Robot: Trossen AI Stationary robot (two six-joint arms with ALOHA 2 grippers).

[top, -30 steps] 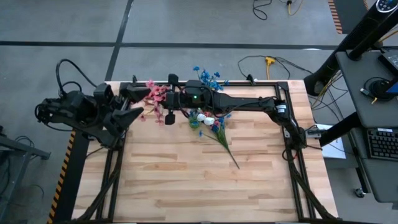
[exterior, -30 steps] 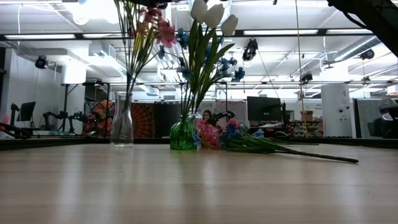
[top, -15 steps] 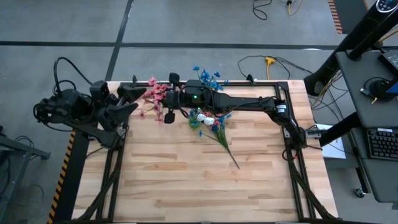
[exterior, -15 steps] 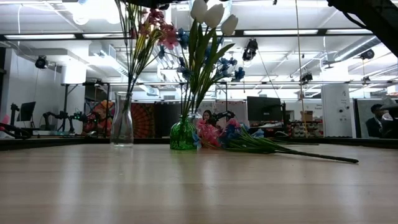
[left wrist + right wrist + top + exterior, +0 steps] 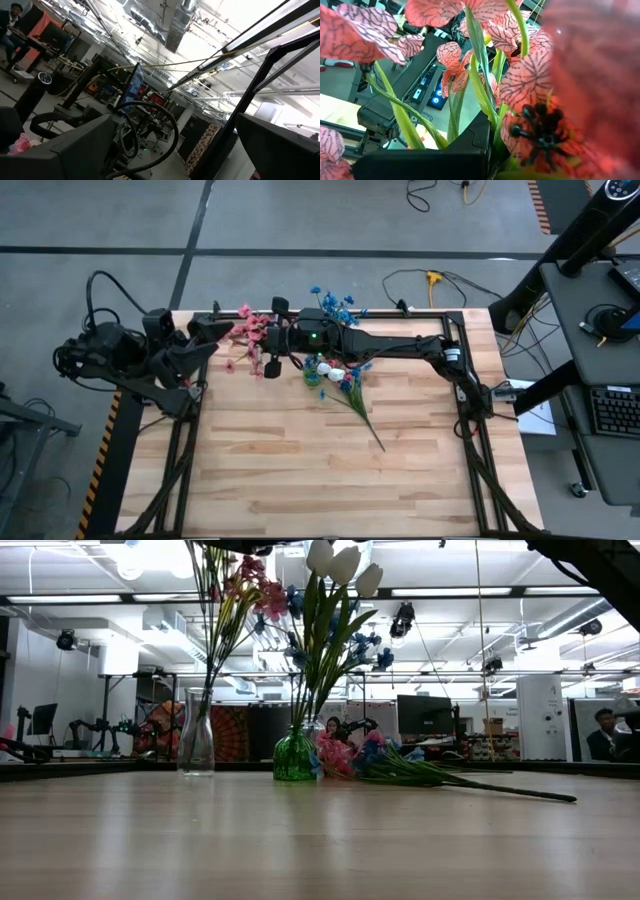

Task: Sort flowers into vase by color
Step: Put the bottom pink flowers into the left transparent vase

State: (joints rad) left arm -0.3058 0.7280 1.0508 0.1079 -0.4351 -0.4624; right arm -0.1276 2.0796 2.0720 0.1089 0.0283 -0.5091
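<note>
A pink sprig (image 5: 248, 335) stands with its lower stems in a clear glass vase (image 5: 196, 745). Its blossoms (image 5: 255, 585) fill the right wrist view. My right gripper (image 5: 264, 345) reaches from the table's right to the sprig's top and is shut on it. A green vase (image 5: 295, 755) to the right holds white tulips (image 5: 340, 562) and blue blossoms (image 5: 365, 645). More pink and blue sprigs (image 5: 350, 392) lie flat on the table beside it. My left gripper (image 5: 205, 345) waits open at the left edge. My right gripper holds the pink sprig by its green stems just under the blossoms (image 5: 492, 127), beside one dark finger (image 5: 430, 160). Blossoms hide the other finger. It comes level from the table's right. The sprig stays upright, its lower stems inside the clear vase.
The lying sprigs' long stem (image 5: 520, 792) points toward the table's near right. The wide near half of the wooden table (image 5: 300, 480) holds nothing. Black frame rails (image 5: 185, 450) run along the left and right edges. A person (image 5: 603, 730) sits in the room behind.
My left arm has drawn back toward the table's left edge. In the low view the pink blossoms have shifted a little down and to the right while the stems stayed in the clear vase.
</note>
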